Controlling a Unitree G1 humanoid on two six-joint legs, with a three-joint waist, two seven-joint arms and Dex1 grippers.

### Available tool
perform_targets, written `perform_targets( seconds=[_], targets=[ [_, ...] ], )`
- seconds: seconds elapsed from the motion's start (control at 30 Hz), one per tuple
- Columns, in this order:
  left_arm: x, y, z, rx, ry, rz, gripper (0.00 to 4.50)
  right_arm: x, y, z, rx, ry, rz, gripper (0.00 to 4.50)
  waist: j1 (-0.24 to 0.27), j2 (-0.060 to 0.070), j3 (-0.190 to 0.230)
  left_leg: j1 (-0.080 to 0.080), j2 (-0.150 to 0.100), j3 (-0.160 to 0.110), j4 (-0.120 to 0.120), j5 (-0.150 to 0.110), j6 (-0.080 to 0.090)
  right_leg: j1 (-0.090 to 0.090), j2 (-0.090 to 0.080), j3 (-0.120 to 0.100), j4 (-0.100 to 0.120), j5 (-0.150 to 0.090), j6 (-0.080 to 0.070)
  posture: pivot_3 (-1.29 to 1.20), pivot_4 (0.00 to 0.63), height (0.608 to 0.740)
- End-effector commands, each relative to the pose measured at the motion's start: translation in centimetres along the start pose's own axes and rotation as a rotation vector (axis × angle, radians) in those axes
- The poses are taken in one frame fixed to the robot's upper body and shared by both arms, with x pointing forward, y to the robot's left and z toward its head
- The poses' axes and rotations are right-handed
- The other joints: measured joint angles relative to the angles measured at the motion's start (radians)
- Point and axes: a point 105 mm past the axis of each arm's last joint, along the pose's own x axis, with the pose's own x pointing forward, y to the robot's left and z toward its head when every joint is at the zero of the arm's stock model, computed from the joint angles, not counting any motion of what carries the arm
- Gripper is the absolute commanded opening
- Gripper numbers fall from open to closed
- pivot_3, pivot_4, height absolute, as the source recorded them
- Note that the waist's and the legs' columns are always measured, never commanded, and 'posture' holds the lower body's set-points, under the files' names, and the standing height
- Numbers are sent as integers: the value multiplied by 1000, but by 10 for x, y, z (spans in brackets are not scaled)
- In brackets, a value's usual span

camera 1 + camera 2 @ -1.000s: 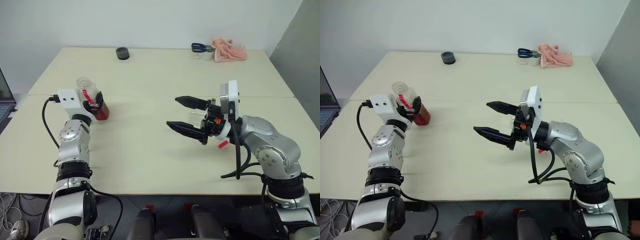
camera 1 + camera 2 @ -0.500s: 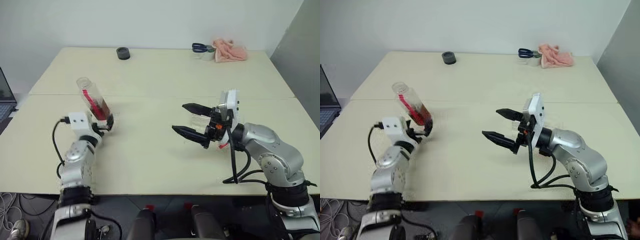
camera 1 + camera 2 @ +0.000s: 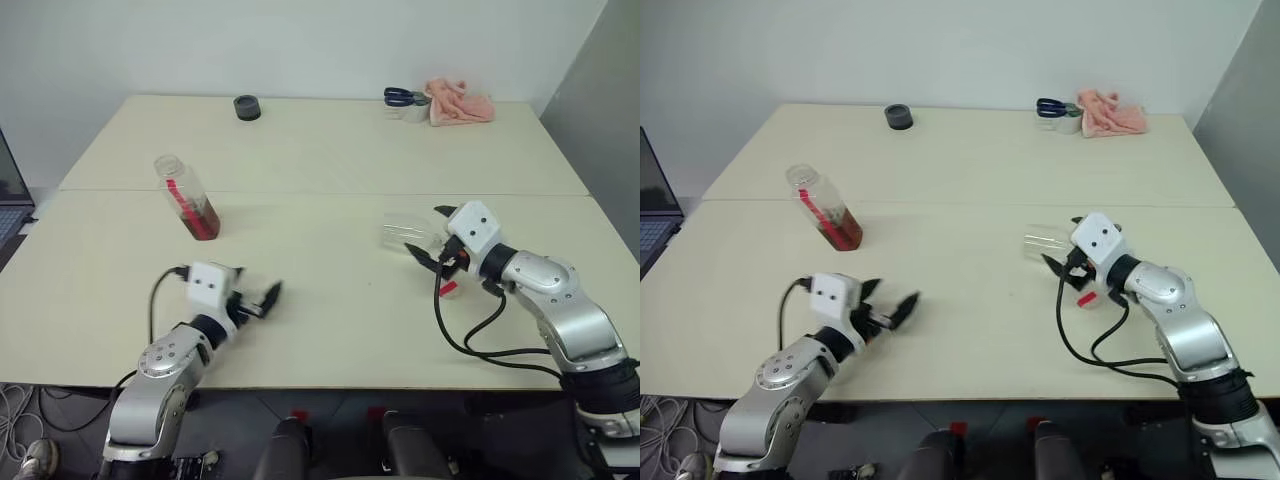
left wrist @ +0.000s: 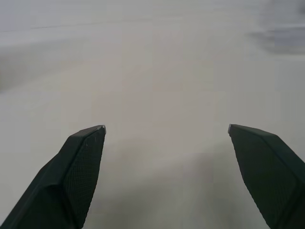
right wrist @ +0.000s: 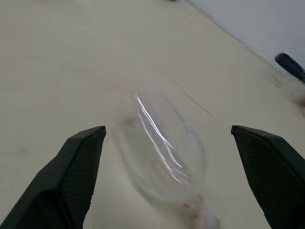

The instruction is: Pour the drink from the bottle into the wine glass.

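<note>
While the bottle [image 3: 186, 197] is standing upright on the table [image 3: 330, 150] at the robot's left, the wine glass [image 5: 159, 148] is lying between the right gripper's [image 5: 167, 138] wide-spread fingers, and the left gripper [image 3: 890, 312] is hovering wide open and empty.

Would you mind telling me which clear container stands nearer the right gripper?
The wine glass: it sits just ahead of the right gripper, while the bottle stands across the table on the left.
</note>
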Motion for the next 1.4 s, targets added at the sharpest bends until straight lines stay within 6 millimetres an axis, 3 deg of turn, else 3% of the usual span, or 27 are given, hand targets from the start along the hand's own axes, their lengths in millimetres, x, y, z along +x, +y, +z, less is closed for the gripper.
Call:
perform_targets(
  seconds=[0.03, 0.13, 0.2, 0.37, 0.8, 0.93, 1.23, 1.27, 1.4],
  targets=[
    [-11, -44, 30, 44, -13, -319, 4454, 2, -12, 1, -239, 3, -2, 4500, -2, 0, 0, 0, 0, 1, 0, 0, 0, 0, 0, 0, 0, 0, 0, 0, 150, 740],
    [-22, -66, 41, 81, 37, -517, 4454, 3, -16, -11, -368, 56, 34, 4500, -3, 0, 0, 1, 1, 2, 0, 0, 0, 0, 1, 1, 0, 0, 0, 0, 150, 740],
    [-23, -70, 48, 119, 51, -566, 4454, 3, -17, -17, -432, 87, 56, 4500, -3, 0, 0, 1, 1, 2, 0, 0, 0, 0, 1, 1, 0, 0, 0, 0, 150, 740],
    [-14, -75, 61, 148, 32, -599, 4454, 8, -17, -28, -534, 149, 112, 4500, -4, 0, 0, 1, 1, 2, 0, 0, 0, 0, 1, 2, 0, 0, 0, 0, 150, 740],
    [-7, -74, 60, 160, 26, -580, 4454, 20, -18, -43, -568, 241, 172, 4500, -3, 0, 0, 1, 1, 2, 0, 0, 0, 0, 0, 2, 0, 0, 0, 0, 150, 740],
    [-5, -75, 60, 160, 24, -583, 4500, 20, -18, -49, -555, 259, 197, 3626, -3, 0, 0, 1, 1, 2, 0, 0, 0, 0, 1, 2, 0, 0, 0, 0, 150, 740],
    [-9, -76, 58, 162, 32, -596, 4500, 19, -24, -56, -575, 275, 177, 378, -3, 0, 0, 1, 1, 3, 0, 0, 0, 0, 0, 2, 0, 0, 0, 0, 150, 740],
    [-10, -76, 57, 162, 37, -598, 4500, 20, -24, -55, -577, 272, 174, 142, -3, 0, 0, 1, 1, 3, 0, 0, 0, 0, 0, 2, 0, 0, 0, 0, 150, 740],
    [-15, -74, 53, 165, 59, -595, 4500, 37, -27, -37, -601, 201, 135, 143, -6, 0, 0, 1, 1, 3, 0, 0, 0, 0, 0, 3, 0, 0, 0, 0, 150, 740]
  ],
)
